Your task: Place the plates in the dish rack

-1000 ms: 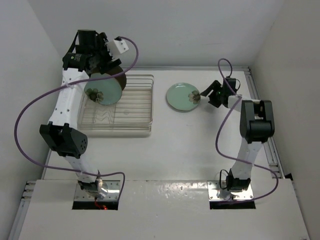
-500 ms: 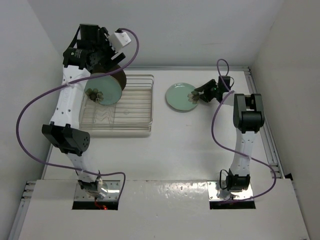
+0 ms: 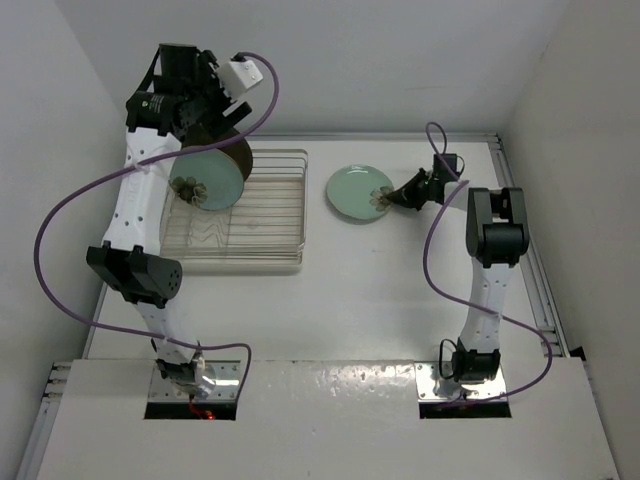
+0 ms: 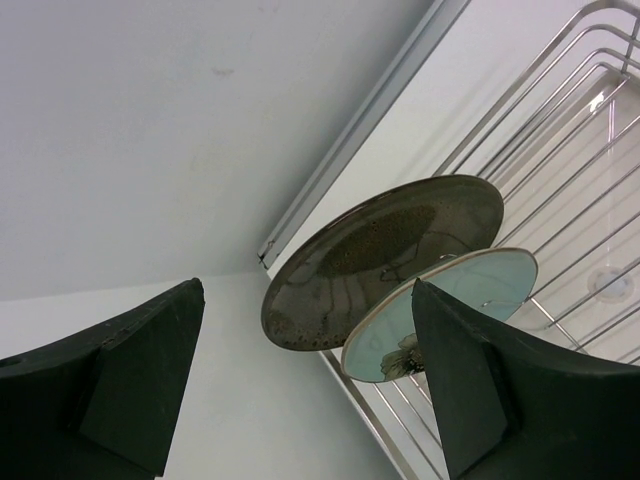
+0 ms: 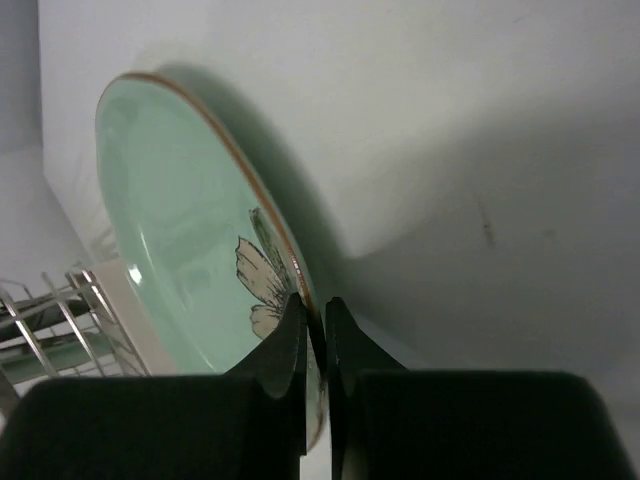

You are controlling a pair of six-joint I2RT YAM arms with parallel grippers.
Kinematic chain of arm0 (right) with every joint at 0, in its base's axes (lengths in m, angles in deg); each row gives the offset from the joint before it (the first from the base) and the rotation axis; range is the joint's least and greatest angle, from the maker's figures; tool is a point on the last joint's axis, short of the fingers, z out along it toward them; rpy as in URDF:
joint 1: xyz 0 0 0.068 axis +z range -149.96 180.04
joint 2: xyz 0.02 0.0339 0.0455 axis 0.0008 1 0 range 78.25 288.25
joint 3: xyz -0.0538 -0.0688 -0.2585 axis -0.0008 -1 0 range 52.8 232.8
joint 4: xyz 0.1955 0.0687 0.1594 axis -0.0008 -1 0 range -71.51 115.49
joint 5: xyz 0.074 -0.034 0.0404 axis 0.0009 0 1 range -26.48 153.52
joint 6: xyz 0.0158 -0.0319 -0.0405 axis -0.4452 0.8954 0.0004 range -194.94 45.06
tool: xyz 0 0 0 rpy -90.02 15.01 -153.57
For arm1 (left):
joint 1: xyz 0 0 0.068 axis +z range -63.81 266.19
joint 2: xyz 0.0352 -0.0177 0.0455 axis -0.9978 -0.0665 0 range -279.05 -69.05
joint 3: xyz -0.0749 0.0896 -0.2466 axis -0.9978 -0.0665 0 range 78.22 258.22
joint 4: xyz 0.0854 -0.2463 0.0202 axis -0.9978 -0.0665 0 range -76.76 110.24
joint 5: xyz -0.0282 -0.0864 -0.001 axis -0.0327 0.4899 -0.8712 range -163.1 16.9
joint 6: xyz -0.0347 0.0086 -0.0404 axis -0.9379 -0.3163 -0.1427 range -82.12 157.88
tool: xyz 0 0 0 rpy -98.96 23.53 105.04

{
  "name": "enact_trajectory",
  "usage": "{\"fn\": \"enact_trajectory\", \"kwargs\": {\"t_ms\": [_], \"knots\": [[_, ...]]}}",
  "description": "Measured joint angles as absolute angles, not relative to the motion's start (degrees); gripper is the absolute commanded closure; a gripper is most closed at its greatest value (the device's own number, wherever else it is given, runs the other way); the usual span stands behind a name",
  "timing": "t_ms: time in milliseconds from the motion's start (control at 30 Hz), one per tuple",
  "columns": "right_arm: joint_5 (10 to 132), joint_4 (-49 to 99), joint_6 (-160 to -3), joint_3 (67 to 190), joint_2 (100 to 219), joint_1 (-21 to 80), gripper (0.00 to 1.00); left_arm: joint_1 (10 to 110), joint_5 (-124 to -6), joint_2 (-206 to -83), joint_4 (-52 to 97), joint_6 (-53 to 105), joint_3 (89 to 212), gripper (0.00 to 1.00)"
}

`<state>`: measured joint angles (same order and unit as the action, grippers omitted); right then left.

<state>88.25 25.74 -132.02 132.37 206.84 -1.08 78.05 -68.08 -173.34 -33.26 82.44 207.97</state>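
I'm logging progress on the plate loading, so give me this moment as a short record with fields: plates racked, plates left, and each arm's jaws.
plates in rack: two, dark brown plate and mint plate, standing on edge side by side in the dish rack
plate outside: one mint flower plate, on the table right of the rack
left gripper: jaws wide open, empty, over the racked plates
right gripper: jaws shut on the outside plate's rim
left to load: one plate
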Motion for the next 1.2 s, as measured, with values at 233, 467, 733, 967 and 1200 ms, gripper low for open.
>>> {"fn": "enact_trajectory", "kwargs": {"t_ms": [233,467,733,967,1200], "knots": [[88.10,26.68,-126.56,131.22,205.62,-0.12,1.00,77.91,-67.52,-173.52,-33.52,82.48,208.19,0.11],[79.29,23.97,-106.60,121.01,185.55,4.78,1.00,73.70,-64.59,-173.52,-36.80,86.55,208.19,0.11],[75.33,23.52,-86.87,110.54,157.71,11.31,1.00,59.42,-55.87,-173.52,-43.75,94.11,206.60,0.04],[76.27,21.13,-79.35,102.56,139.98,17.12,1.00,52.80,-44.08,-175.62,-43.05,93.02,206.53,0.01],[78.09,15.91,-77.08,99.28,130.72,23.99,1.00,47.62,-34.82,-178.72,-41.87,91.07,204.28,0.10]]}}
